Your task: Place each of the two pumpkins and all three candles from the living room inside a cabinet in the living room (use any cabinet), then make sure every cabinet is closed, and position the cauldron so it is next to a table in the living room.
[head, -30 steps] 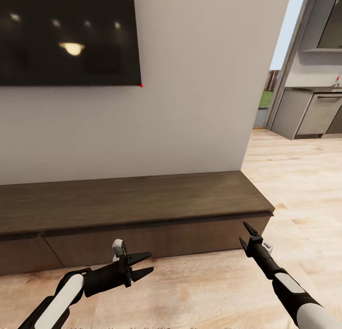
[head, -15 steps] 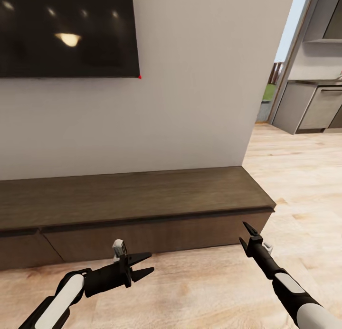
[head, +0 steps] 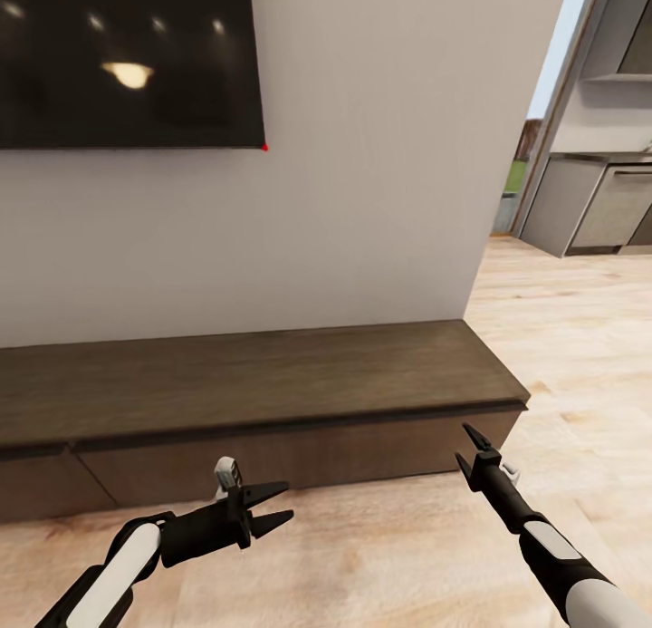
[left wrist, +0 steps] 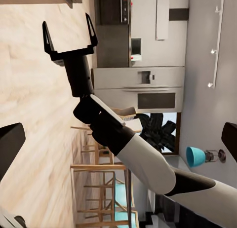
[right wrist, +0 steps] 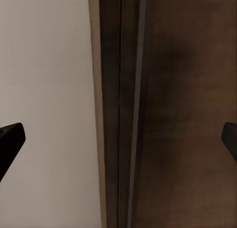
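The cabinet (head: 272,374), a long, low dark-brown unit, runs along the white wall with both drawer fronts flush and its top bare. My left gripper (head: 274,506) hovers open and empty over the floor in front of the cabinet's middle. My right gripper (head: 463,443) is open and empty too, pointing at the cabinet's right end. The right wrist view looks close at the cabinet front (right wrist: 187,109) and its top edge against the wall. The left wrist view shows the right gripper (left wrist: 69,33) with its fingers spread. The pumpkins, candles, cauldron and table are out of view.
A dark TV screen (head: 127,57) hangs on the wall above the cabinet. Light wooden floor (head: 389,555) lies under both arms. Past the wall's end at the right, an opening leads to a kitchen with grey units (head: 602,211). Wooden stools (left wrist: 98,178) stand beyond.
The whole picture has shifted a little, so the camera moved slightly toward the cabinet. Both arms keep the same pose and the drawers stay flush.
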